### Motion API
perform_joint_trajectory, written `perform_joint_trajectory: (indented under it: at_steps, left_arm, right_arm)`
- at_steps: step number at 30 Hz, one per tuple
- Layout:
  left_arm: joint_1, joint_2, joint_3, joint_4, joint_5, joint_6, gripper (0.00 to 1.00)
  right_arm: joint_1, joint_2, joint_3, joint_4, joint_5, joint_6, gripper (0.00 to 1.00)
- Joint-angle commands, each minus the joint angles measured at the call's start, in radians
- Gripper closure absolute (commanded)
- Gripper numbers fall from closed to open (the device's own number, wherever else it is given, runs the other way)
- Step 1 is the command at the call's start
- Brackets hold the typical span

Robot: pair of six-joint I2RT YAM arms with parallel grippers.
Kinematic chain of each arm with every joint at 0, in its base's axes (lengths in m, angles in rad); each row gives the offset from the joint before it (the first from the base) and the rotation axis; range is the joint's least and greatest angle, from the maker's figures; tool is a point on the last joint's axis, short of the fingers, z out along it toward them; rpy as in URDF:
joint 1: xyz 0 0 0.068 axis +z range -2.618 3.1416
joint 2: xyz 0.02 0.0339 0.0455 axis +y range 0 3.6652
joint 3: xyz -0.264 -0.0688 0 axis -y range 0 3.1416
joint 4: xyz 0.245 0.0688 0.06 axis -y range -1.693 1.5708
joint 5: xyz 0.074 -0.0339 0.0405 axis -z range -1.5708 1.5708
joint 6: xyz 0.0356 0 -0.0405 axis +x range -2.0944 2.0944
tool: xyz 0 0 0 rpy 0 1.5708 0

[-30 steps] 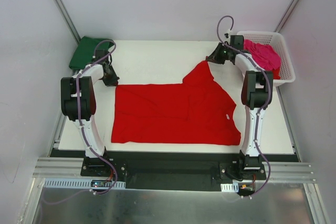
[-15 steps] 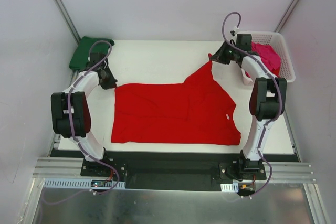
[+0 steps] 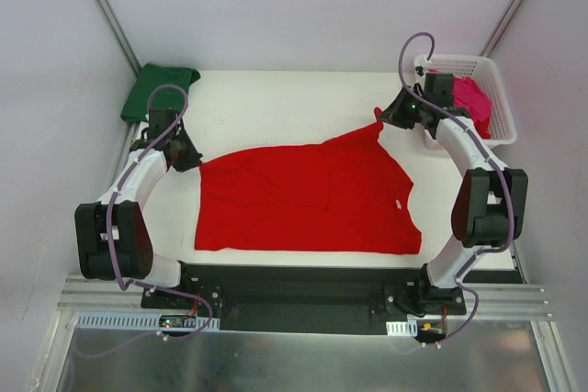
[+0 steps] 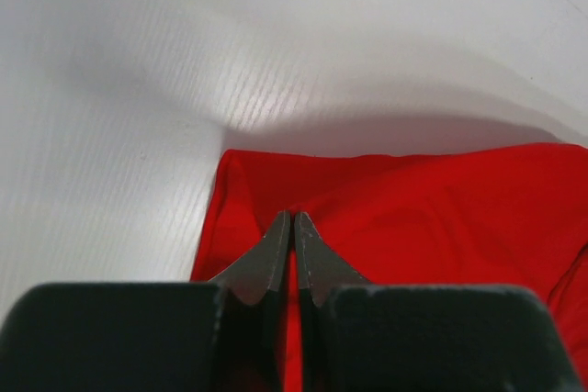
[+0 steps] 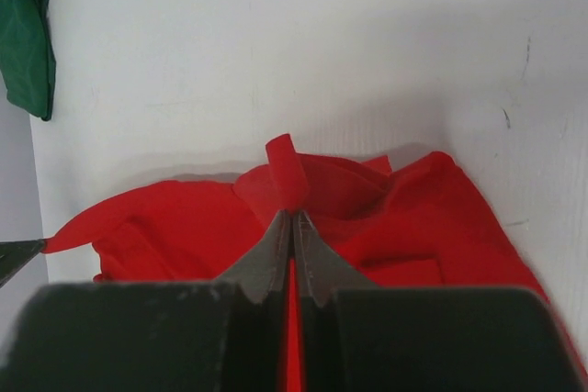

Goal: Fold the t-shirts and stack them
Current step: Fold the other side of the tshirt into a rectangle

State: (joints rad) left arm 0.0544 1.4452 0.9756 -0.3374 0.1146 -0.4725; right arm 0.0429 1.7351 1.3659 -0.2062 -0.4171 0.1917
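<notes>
Top external view, from the left: a green t-shirt (image 3: 161,89) lies folded at the far left corner of the white table (image 3: 276,103), partly over its edge. Nearer and slightly to the right, the left gripper (image 3: 190,161) sits at the far left corner of the red t-shirt (image 3: 303,199). This shirt is spread across the middle of the table, its near hem lying close to the table's near edge. Its far edge runs up at a slant to the right gripper (image 3: 381,117), which holds a far right part of the cloth. Past that gripper, at the far right corner, stands a white basket (image 3: 501,126) with a pink t-shirt (image 3: 473,98) crumpled inside it.

On the left wrist view, the left gripper (image 4: 292,219) has its fingers pressed together on a fold at the edge of the red t-shirt (image 4: 413,208), which casts a shadow on the table (image 4: 184,89) beyond.

On the right wrist view, the green t-shirt (image 5: 28,39) shows at the top left corner. The right gripper (image 5: 292,218) is clamped tight on the red t-shirt (image 5: 184,218), and a small tab of cloth sticks up past its tips. The rest of the cloth bunches on both sides over the table (image 5: 276,43).
</notes>
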Motion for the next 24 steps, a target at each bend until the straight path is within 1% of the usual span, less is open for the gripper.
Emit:
perform_joint_trajectory:
  at_steps: [1, 5, 9, 13, 14, 15, 17, 18, 21, 24]
  left_arm:
    - [0.012, -0.071, -0.031, -0.002, 0.017, -0.017, 1.00]
    - [0.013, -0.085, -0.037, -0.002, 0.031, -0.018, 1.00]
    - [0.012, -0.082, -0.037, -0.002, 0.043, -0.021, 1.00]
    - [0.012, -0.083, -0.032, -0.002, 0.042, -0.015, 1.00]
    - [0.012, -0.083, -0.034, -0.002, 0.040, -0.012, 1.00]
    - [0.012, -0.083, -0.032, -0.002, 0.039, -0.011, 1.00]
    - [0.012, -0.082, -0.032, -0.002, 0.039, -0.009, 1.00]
    - [0.010, -0.080, -0.034, -0.002, 0.042, -0.009, 1.00]
    - [0.010, -0.075, -0.034, -0.002, 0.046, -0.009, 1.00]
    - [0.012, -0.074, -0.031, -0.002, 0.048, -0.009, 1.00]
  right_arm:
    - [0.008, -0.097, -0.057, -0.073, 0.064, -0.026, 0.98]
    - [0.043, -0.144, -0.113, -0.153, 0.124, -0.026, 0.98]
    - [0.095, -0.172, -0.204, -0.240, 0.182, -0.031, 0.98]
    - [0.159, -0.187, -0.304, -0.274, 0.225, -0.008, 0.98]
    - [0.169, -0.187, -0.323, -0.275, 0.231, -0.005, 0.97]
    - [0.178, -0.186, -0.335, -0.289, 0.242, 0.000, 0.77]
    - [0.199, -0.187, -0.370, -0.295, 0.293, 0.000, 0.57]
    - [0.202, -0.193, -0.379, -0.295, 0.311, 0.002, 0.45]
    - [0.204, -0.207, -0.380, -0.298, 0.368, -0.003, 0.36]
    - [0.204, -0.206, -0.343, -0.303, 0.382, -0.015, 0.35]
